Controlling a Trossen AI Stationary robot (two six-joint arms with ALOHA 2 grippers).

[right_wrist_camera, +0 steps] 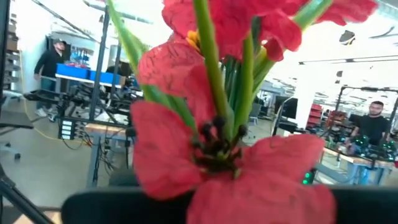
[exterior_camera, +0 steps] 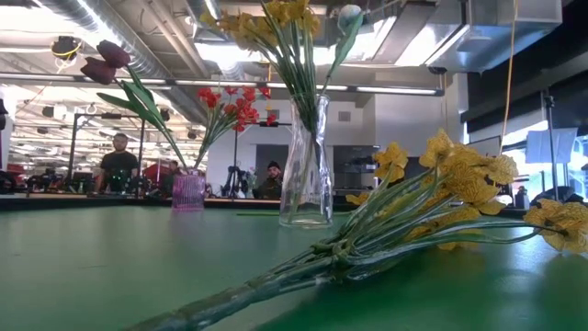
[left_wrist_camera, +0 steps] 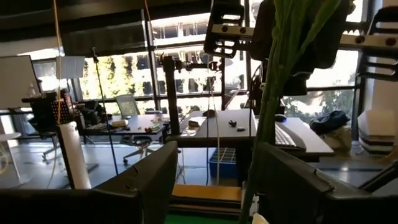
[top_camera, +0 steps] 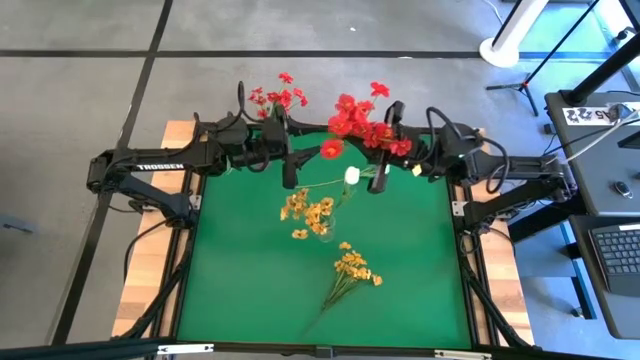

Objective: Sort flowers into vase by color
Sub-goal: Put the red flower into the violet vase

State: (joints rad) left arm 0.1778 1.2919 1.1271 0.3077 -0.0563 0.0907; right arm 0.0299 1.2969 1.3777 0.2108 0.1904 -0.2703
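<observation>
Right claw (top_camera: pixel 378 186) hangs closed high above the table, apparently clamped on a red cluster (top_camera: pixel 362 122) filling its wrist view. Left claw (top_camera: pixel 289 181), fingers apart, hovers just past the vase at the table's (top_camera: pixel 240 290) far edge. Yellow-orange flowers (top_camera: pixel 350 268) lie near the vase on the table's near side; more stand inside it. They look light, with thin bendy stems and floppy petals; gripping low on the bundled stems seems safest.
</observation>
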